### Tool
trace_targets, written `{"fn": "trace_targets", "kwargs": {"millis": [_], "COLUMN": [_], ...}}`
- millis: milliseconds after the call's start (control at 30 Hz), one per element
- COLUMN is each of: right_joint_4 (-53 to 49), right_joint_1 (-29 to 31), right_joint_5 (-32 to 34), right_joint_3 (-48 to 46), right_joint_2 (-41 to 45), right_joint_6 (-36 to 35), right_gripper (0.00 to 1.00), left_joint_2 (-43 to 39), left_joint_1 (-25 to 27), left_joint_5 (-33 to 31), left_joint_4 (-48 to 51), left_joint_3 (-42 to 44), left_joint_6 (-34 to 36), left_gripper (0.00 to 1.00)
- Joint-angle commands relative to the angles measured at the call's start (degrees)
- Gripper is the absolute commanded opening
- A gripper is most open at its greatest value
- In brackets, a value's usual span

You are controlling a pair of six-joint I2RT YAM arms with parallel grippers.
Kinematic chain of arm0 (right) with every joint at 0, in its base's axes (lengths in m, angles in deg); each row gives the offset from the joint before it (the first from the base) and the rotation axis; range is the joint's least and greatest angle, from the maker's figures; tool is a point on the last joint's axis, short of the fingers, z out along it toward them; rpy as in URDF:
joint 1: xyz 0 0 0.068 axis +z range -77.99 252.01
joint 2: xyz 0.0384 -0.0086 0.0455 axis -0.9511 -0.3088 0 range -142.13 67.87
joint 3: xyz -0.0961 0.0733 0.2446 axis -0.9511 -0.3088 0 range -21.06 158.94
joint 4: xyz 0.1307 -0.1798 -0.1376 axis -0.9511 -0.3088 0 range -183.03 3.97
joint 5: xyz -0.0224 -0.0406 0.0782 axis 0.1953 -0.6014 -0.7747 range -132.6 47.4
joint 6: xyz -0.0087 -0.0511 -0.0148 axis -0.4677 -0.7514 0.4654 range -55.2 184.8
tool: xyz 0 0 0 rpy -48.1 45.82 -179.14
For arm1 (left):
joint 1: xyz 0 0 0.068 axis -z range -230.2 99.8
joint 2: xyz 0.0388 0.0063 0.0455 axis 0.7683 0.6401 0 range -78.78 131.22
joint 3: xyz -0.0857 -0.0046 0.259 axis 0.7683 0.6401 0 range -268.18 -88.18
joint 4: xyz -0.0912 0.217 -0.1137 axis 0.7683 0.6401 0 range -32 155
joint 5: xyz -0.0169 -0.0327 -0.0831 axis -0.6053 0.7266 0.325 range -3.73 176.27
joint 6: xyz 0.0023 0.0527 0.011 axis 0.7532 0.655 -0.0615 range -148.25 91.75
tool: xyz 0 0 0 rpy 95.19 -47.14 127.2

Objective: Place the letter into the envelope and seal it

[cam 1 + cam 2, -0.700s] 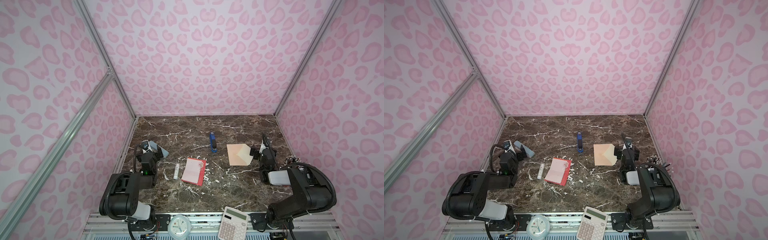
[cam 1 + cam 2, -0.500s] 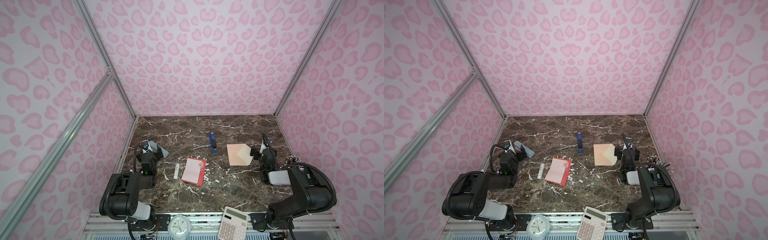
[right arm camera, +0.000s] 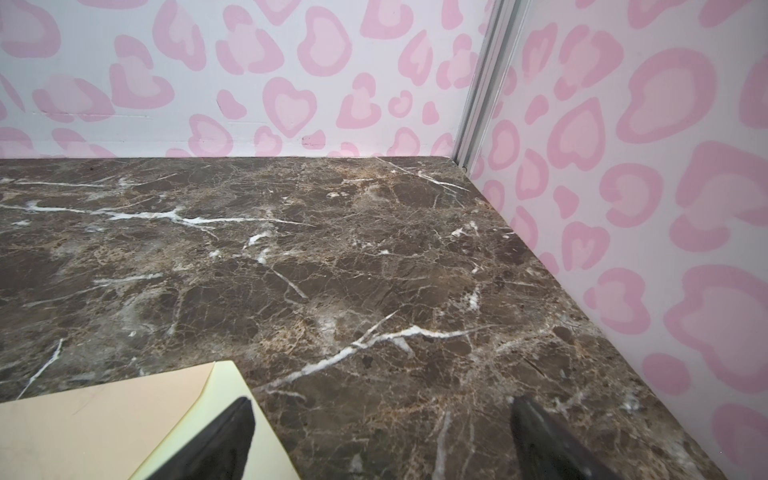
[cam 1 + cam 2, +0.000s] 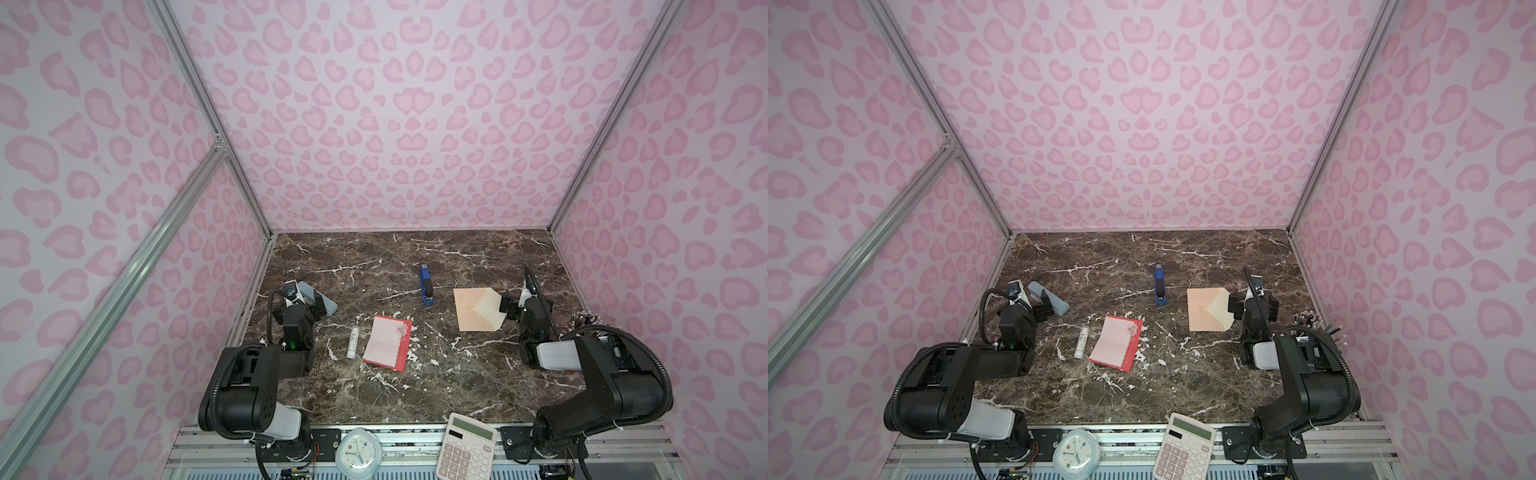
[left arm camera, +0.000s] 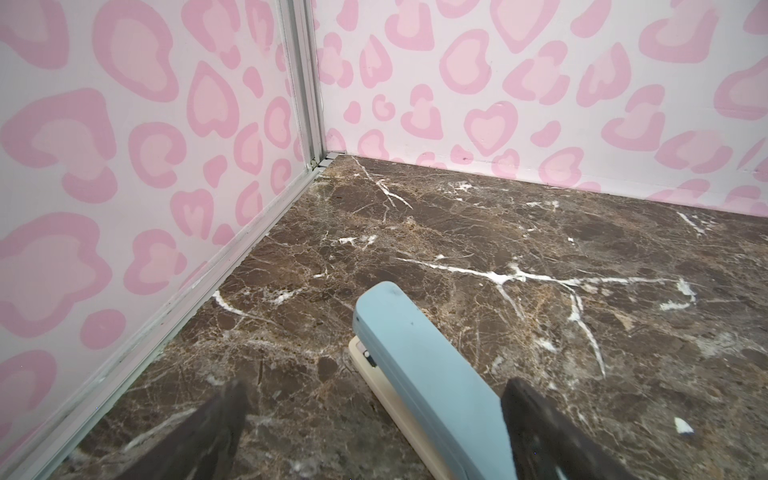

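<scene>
**Both arms low, nothing in hand.** Your left fingers [image 5: 216, 424] stand wide apart by the left wall, with a pale-blue stapler [image 5: 415, 374] between them. Your right fingers [image 3: 232, 428] are spread just as wide, one above the open flap of the envelope [image 4: 473, 311]. Whether it touches the paper cannot be told.

The letter [image 4: 386, 341] lies flat near the middle of the marble desk [image 4: 457, 374], well apart from the envelope, with red edging on its far and right sides. A white glue stick [image 4: 353, 341] sits just beside it on the left. A dark-blue stapler [image 4: 426, 284] stands farther back, between the two papers.

The step in hand looks to be picking up the letter.
- **Clear the stapler:** Raise your left arm clear of the pale-blue stapler before swinging inward.
- **Spare the glue stick:** Come at the letter from a side away from the glue stick. You will likely want it undisturbed for sealing.
- **Grip the sheet:** A thin sheet flat on stone gives fingers little to bite. Work one corner or edge up first, not the middle.
- **Feed from the right:** The flap points toward your right arm, so the mouth probably faces that way. Carry the letter round to that side, with your right fingers pinning the envelope.
</scene>
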Motion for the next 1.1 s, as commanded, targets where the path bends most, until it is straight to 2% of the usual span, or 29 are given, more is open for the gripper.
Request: {"fn": "trace_targets", "kwargs": {"millis": [0, 400, 500, 767, 800, 867, 967, 1067], "right_joint_4": [1.1, 0.9, -0.1, 0.4, 0.7, -2.1, -14.9, -29.2], "right_joint_1": [0.0, -0.1, -1.6, -1.7, -1.7, -0.9, 2.2, 5.0], "right_joint_5": [0.3, -0.1, -3.4, -3.8, -4.5, -5.9, -5.2, -3.6], "right_joint_3": [0.1, 0.1, 0.5, 0.3, 0.3, 0.9, 3.7, 8.3], "right_joint_2": [0.1, 0.0, 0.2, 0.5, 1.0, 3.6, 11.0, 18.0], "right_joint_6": [0.3, 0.5, 1.0, 0.9, 0.8, -1.4, -3.4, 3.3], "right_gripper": [0.98, 0.98, 0.98, 0.98, 0.98, 0.97, 0.95, 0.95], "left_joint_2": [0.0, -0.2, -0.2, -0.4, -1.0, -4.5, -12.5, -17.2], "left_joint_1": [0.0, 0.0, 0.0, 0.0, 0.0, 0.1, 1.0, 1.1], "left_joint_5": [0.2, 0.2, 0.2, 0.4, -1.0, -0.5, -1.9, 0.1], "left_joint_4": [-1.9, -1.9, -2.0, -2.4, -1.8, 4.0, 24.0, 40.8], "left_joint_3": [-0.2, -0.2, -0.1, 0.1, -0.1, -1.6, -9.1, -17.1], "left_joint_6": [0.0, 0.0, -0.1, -0.2, -0.4, 0.1, -0.9, -2.5], "left_gripper": [0.98, 0.98, 0.98, 0.98, 0.98, 0.98, 0.98, 0.99]}}
